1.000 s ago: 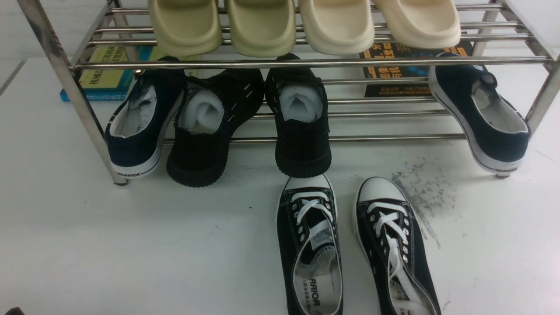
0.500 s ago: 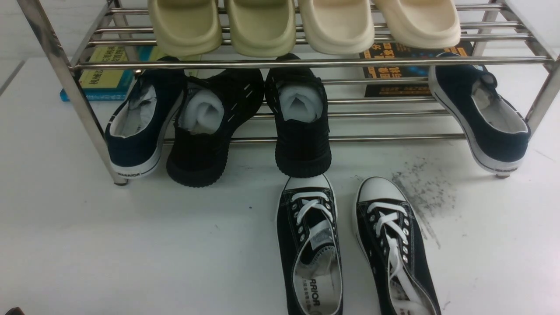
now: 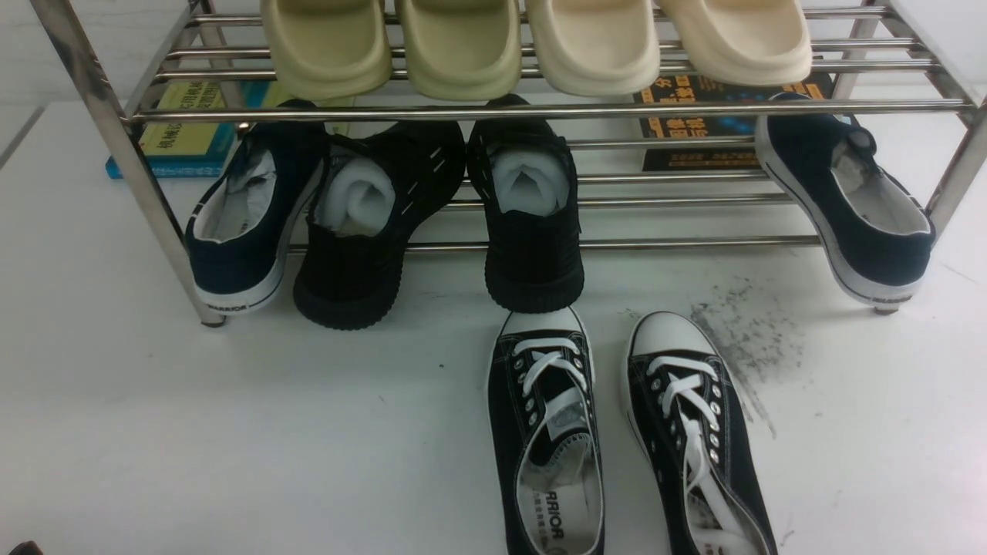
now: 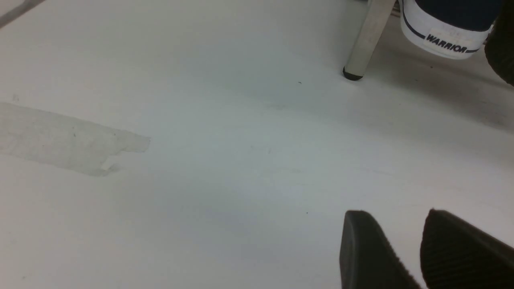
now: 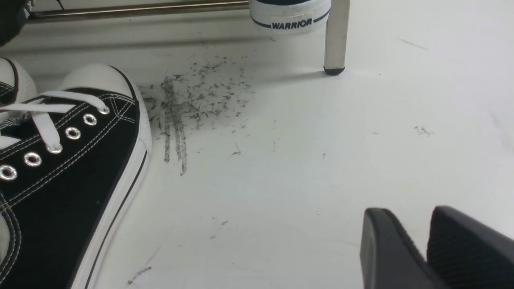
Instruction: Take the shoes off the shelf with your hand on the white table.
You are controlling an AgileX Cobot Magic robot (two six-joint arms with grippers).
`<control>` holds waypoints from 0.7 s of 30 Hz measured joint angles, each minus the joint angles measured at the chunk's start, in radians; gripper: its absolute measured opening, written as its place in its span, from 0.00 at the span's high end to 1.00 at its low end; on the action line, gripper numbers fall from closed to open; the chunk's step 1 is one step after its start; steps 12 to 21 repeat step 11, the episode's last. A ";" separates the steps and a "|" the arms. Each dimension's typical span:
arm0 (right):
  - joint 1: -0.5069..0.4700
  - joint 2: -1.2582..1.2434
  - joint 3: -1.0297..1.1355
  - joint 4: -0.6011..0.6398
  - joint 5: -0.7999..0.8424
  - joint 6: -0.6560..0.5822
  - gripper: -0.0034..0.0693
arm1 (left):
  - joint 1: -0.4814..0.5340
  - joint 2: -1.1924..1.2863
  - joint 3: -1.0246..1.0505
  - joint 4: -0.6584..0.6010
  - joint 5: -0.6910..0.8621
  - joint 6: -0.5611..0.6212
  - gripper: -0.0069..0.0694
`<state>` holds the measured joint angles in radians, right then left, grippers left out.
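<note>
From here, the pair of black canvas sneakers with white laces and rubber toe caps lies on the flat white desk, at its near edge, toes toward the shiny steel-rod rack. Each arm's dark pincer, left and right, has its tips a little apart, gripping nothing. The taking-down looks finished; what remains, I'd judge, is simply keeping both arms clear.

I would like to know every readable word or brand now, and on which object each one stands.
"WARRIOR": heel of left navy shoe
"WARRIOR": heel of right navy shoe
"RRIOR": insole of left black sneaker; smaller characters unclear
Chinese characters on the books behind: too small to read surely
</note>
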<state>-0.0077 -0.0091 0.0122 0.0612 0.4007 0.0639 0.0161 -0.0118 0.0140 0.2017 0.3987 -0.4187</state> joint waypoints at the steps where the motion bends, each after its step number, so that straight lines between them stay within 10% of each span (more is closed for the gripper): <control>1: 0.000 0.000 0.000 0.000 0.000 0.000 0.69 | 0.000 0.000 0.000 0.000 0.000 0.000 0.59; 21: 0.000 0.000 0.000 0.000 0.000 0.000 0.67 | 0.000 0.000 0.000 0.000 0.000 0.000 0.59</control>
